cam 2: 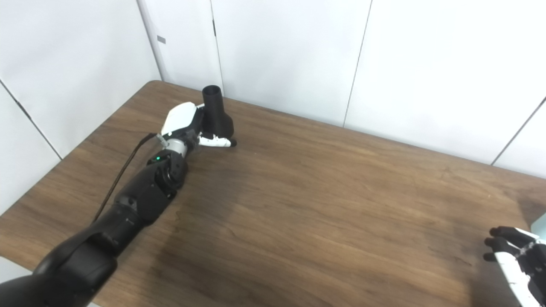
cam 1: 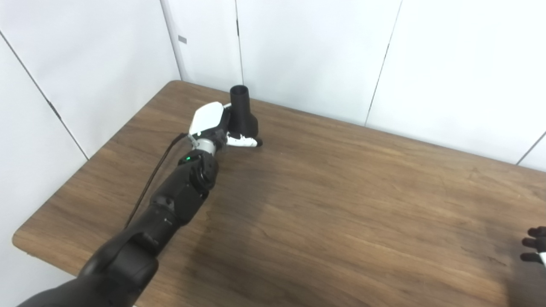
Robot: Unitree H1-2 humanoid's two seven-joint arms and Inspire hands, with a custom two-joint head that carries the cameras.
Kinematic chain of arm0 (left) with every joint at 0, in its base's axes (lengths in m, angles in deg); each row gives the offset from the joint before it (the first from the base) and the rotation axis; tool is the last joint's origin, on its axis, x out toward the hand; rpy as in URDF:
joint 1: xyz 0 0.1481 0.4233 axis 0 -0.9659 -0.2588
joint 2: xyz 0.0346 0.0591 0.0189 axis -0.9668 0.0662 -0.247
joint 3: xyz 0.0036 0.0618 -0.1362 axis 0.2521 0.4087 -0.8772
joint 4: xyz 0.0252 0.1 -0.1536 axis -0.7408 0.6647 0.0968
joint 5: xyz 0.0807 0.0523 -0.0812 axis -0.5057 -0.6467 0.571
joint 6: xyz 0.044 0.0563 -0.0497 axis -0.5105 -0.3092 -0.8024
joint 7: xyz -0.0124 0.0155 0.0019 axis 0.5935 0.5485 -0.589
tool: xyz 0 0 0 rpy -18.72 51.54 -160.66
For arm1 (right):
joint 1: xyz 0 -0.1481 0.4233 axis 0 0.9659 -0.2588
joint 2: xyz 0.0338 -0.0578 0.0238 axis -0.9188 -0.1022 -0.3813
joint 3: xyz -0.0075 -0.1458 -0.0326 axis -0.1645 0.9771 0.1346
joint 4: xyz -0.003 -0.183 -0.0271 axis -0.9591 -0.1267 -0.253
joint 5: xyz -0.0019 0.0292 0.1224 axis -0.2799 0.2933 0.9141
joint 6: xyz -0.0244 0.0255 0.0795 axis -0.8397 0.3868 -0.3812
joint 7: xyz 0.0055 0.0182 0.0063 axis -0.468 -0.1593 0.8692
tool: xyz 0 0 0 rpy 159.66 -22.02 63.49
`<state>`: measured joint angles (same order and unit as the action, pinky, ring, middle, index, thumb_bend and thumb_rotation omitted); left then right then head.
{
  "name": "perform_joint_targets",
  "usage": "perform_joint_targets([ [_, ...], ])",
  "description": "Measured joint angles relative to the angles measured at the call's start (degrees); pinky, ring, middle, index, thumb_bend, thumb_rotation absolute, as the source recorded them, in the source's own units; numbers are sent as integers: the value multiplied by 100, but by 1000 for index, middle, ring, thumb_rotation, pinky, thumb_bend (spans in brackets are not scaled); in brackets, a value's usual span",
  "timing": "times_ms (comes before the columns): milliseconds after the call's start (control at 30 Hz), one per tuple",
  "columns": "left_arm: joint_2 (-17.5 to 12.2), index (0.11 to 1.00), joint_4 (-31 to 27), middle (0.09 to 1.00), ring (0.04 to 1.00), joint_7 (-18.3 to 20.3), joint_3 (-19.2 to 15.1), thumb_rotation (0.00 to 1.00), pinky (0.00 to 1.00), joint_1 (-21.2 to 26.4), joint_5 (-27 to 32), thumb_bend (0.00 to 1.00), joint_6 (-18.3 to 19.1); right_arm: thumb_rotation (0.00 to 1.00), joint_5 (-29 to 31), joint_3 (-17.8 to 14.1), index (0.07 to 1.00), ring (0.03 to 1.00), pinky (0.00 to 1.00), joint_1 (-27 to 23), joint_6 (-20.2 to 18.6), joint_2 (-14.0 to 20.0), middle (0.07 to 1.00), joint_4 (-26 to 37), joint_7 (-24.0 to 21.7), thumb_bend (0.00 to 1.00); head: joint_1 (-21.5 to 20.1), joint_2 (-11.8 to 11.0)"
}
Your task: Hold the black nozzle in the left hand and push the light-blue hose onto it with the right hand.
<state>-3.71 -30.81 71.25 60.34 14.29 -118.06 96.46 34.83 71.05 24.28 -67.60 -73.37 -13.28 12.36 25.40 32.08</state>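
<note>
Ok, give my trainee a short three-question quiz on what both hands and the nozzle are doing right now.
1. True or false: the left hand is at the black nozzle.
2. Where does the nozzle stand on the table? A) near edge B) far left corner C) centre
3. Fill in: the right hand sits at the picture's ___ edge, holding nothing visible.

Key: 1 true; 2 B; 3 right. A pale-blue sliver shows beside the right hand; whether it is the hose cannot be told.

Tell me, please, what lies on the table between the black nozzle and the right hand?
Nothing: both eye views show only bare table between the black nozzle and the right hand.
</note>
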Motion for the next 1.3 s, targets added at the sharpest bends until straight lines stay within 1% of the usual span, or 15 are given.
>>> perform_joint_targets([
  [33, -1, 707, 32, 641, 591, -41, 35, 57, 497, 11, -68, 948, 2, 467, -2, 0, 555, 576, 437, 0, -12, -1, 604, 4, 4, 597, 0, 0],
  [67, -10, 671, 97, 592, 540, -59, 82, 23, 457, 59, -171, 909, 3, 465, -7, 1, 556, 577, 437, 0, -25, -4, 605, 6, 9, 587, 0, 17],
  [133, -41, 632, 241, 555, 499, -119, 202, 4, 423, 147, -296, 877, 14, 464, -15, 2, 558, 579, 439, 1, -45, -19, 606, 13, 13, 577, 0, 26],
  [200, -54, 606, 330, 547, 492, -220, 277, 1, 415, 188, -423, 870, 18, 460, -18, 7, 559, 580, 441, 2, -78, -24, 607, 35, 14, 564, 0, 26],
  [233, -62, 592, 335, 518, 481, -261, 303, 0, 405, 187, -473, 714, 18, 459, -18, 6, 560, 582, 443, 3, -89, -26, 608, 48, 17, 560, 0, 35],
  [267, -73, 550, 348, 483, 465, -331, 353, 0, 390, 187, -546, 600, 12, 458, -21, 6, 561, 584, 446, 6, -105, -27, 609, 65, 25, 551, 0, 35],
  [367, -85, 514, 441, 463, 454, -528, 427, 0, 383, 184, -690, 531, -14, 449, -29, 9, 563, 587, 450, 6, -156, -39, 611, 127, 40, 544, 0, 35],
  [500, -101, 506, 588, 426, 382, -859, 616, 0, 316, 172, -896, 522, -121, 435, -22, 9, 566, 592, 457, 9, -240, -56, 615, 201, 51, 517, -9, 62],
  [567, -124, 505, 589, 419, 365, -891, 687, 0, 299, 167, -923, 521, -141, 422, -21, 9, 568, 594, 459, 15, -249, -57, 618, 203, 52, 513, -9, 62],
  [700, -179, 503, 586, 435, 377, -891, 762, 0, 310, 162, -913, 523, -215, 402, -21, 16, 576, 606, 473, 15, -267, -69, 627, 237, 53, 483, -9, 62],
  [767, -191, 502, 584, 440, 388, -891, 762, 0, 322, 151, -904, 524, -256, 395, -23, 19, 579, 608, 473, 15, -294, -77, 630, 264, 58, 468, -18, 62],
  [967, -211, 508, 473, 412, 348, -951, 750, 0, 283, 56, -900, 520, -285, 368, -26, 28, 578, 609, 470, 15, -399, -104, 630, 338, 69, 441, -44, 62],
  [1200, -153, 512, 469, 396, 321, -1343, 610, 0, 269, -128, -796, 517, -532, 347, -35, 43, 582, 609, 471, 17, -500, -124, 632, 431, 70, 403, -97, 70],
  [1267, -128, 490, 433, 452, 283, -1482, 552, 0, 235, -218, -769, 524, -651, 343, -44, 59, 586, 615, 477, 17, -542, -134, 635, 481, 71, 392, -105, 62],
  [1300, -118, 486, 428, 463, 239, -1574, 534, 0, 190, -259, -755, 525, -748, 339, -50, 67, 586, 618, 480, 17, -561, -140, 637, 511, 74, 378, -114, 62],
])
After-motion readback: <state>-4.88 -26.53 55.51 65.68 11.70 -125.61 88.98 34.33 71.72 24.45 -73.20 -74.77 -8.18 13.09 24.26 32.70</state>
